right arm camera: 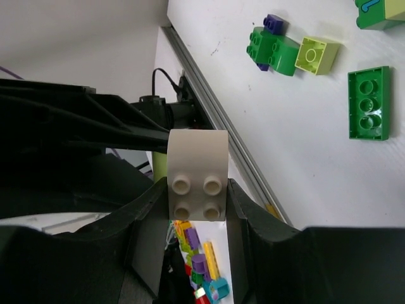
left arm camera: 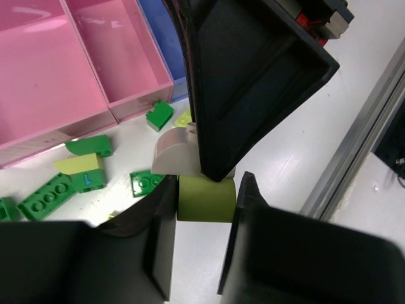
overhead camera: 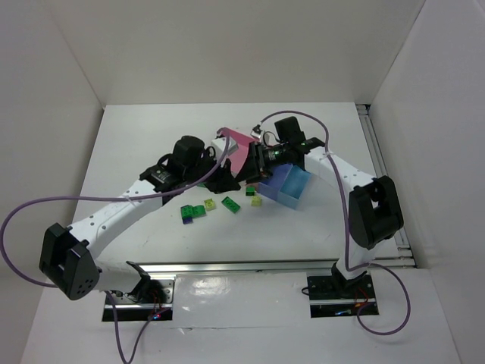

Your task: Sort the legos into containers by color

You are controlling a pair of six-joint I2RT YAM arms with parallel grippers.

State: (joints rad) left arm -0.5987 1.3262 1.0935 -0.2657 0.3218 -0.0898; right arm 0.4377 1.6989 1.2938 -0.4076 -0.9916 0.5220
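Left gripper point(left arm camera: 207, 185) closing on both sides of lime brick point(left arm camera: 205, 201), right gripper point(right arm camera: 197, 186) pinching cream brick point(right arm camera: 197, 155), the two bricks touching, green legos point(left arm camera: 44, 197) loose on surface point(left arm camera: 285, 164) to the left, pink containers point(left arm camera: 136, 109) just beyond, far side.

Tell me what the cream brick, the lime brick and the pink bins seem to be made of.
The cream brick: probably hard moulded plastic, matt; crisp round studs, no glare. The lime brick: likely the same plastic, smooth, satin. The pink bins: seemingly thin glossy plastic; bright reflections on their floors.
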